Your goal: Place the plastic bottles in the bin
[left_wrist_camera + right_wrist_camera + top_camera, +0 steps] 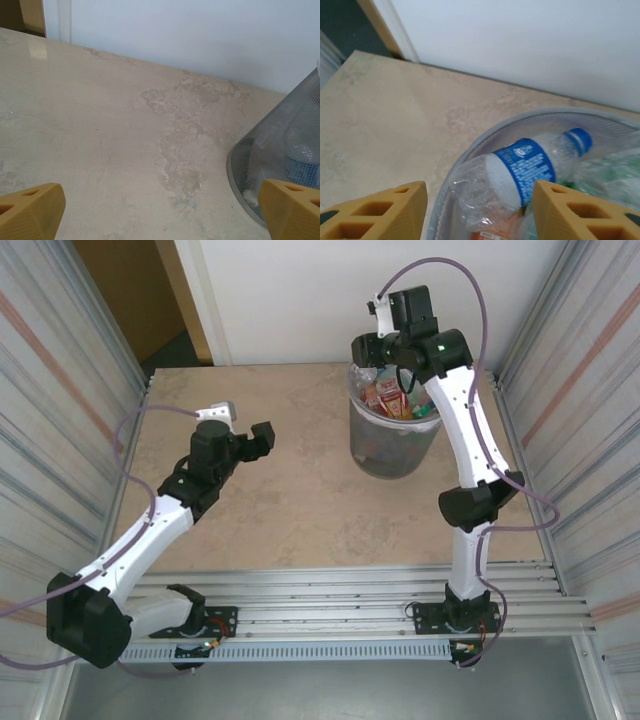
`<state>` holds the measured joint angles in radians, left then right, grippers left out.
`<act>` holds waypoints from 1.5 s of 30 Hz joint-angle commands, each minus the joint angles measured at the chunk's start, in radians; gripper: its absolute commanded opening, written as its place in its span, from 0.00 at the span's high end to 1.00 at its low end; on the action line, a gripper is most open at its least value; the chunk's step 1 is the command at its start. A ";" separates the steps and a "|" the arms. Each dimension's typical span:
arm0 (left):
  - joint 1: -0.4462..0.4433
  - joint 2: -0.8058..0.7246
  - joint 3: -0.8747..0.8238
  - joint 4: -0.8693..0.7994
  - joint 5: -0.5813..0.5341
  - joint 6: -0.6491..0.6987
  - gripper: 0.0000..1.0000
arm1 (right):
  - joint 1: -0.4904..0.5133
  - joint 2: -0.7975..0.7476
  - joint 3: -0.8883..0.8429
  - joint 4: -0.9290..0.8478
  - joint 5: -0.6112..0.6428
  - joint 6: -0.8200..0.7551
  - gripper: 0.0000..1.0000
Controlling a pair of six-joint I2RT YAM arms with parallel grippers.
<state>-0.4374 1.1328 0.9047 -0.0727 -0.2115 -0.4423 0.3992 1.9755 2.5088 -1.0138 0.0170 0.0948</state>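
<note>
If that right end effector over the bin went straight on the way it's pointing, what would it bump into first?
Probably the white wall behind the bin, straight ahead of the right end effector. How far off it is is hard to judge.

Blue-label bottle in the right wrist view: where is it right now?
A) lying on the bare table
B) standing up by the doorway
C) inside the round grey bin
C: the blue-label bottle lies on its side within the mesh rim of the bin, on top of what is already in there.
</note>
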 commanded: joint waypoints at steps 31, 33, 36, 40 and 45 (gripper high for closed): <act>0.221 -0.442 -0.575 0.354 -0.217 0.398 0.01 | -0.147 -1.103 -1.873 0.712 0.300 0.120 0.02; 0.260 -0.399 -0.618 0.437 -0.167 0.417 0.01 | -0.143 -1.072 -1.914 0.777 0.327 0.095 0.02; 0.315 -0.306 -0.662 0.556 -0.101 0.445 0.01 | -0.146 -1.057 -1.975 0.891 0.335 0.035 0.02; 0.376 -0.142 -0.696 0.713 -0.008 0.482 0.01 | -0.180 -1.083 -2.065 1.068 0.299 -0.039 0.02; 0.392 0.024 -0.694 0.856 0.074 0.539 0.01 | -0.300 -1.116 -2.171 1.247 0.169 -0.028 0.02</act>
<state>-0.0528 1.1091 0.2146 0.6098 -0.2180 0.0338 0.1429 0.8829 0.3763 0.0586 0.2588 0.0944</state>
